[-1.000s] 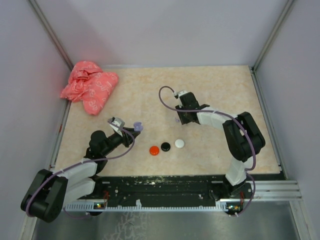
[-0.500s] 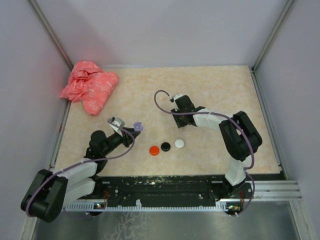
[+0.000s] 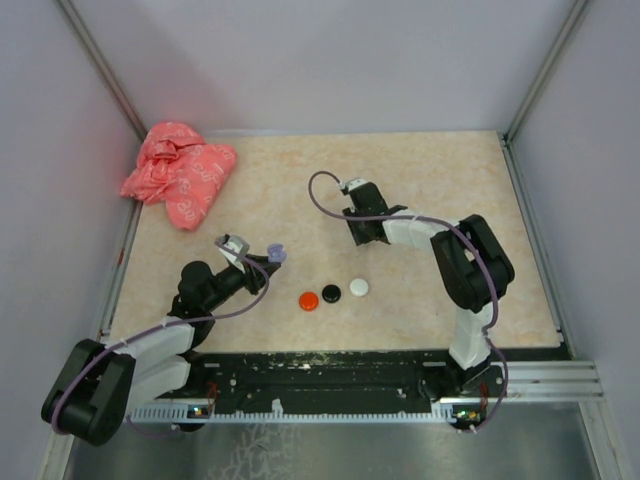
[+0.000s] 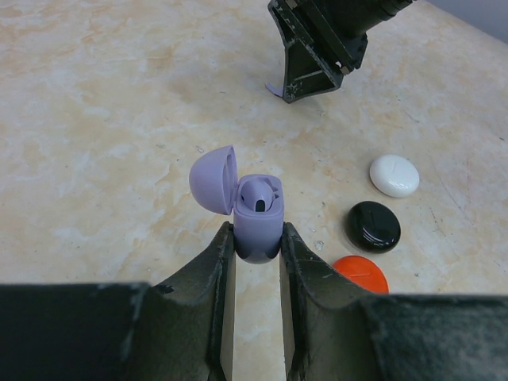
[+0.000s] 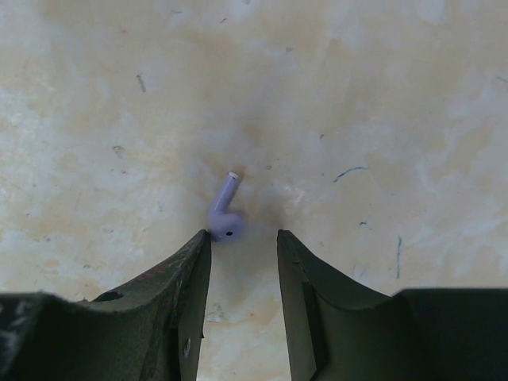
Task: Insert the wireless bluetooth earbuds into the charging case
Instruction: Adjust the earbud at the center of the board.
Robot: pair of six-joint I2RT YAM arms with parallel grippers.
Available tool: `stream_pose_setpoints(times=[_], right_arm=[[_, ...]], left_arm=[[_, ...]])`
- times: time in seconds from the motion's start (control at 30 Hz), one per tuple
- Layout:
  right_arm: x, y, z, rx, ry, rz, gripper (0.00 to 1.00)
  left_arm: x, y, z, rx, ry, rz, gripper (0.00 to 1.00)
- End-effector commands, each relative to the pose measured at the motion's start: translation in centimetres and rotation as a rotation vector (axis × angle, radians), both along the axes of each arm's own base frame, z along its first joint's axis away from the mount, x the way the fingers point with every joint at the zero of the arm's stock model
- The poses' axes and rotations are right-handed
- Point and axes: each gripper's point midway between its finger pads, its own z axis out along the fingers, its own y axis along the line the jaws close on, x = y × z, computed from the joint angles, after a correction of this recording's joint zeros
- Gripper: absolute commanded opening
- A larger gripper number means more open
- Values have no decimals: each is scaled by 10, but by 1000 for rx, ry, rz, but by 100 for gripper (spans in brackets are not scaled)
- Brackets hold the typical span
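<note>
Left gripper (image 4: 255,238) clamped on lilac case (image 4: 258,222). Case upright, lid (image 4: 214,178) flipped open. Seated earbud (image 4: 260,195), lilac, sits in case.

Right gripper (image 5: 244,235) low over table (image 3: 440,170), jaws apart, nothing between them. Loose earbud (image 5: 225,213), lilac, lies flat on table just past fingertips. Head right at tip of one finger, contact unclear; stem points away.

White disc (image 4: 394,175), black disc (image 4: 373,226), red disc (image 4: 361,274) in row near case. Crumpled pink bag (image 3: 178,172) at far left corner.
</note>
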Motion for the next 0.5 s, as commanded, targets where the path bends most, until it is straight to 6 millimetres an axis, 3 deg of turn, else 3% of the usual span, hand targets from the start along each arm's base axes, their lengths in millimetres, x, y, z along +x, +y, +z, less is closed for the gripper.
stream_pose_setpoints(times=[0.0, 0.23, 0.47], right_arm=[[28, -13, 17, -36, -73, -40, 39], [22, -27, 17, -55, -58, -43, 39], [37, -33, 19, 4, -74, -104, 39]], left_arm=[[6, -1, 14, -5, -45, -3, 0], [6, -2, 12, -6, -37, -12, 0], [5, -3, 14, -12, -38, -13, 0]])
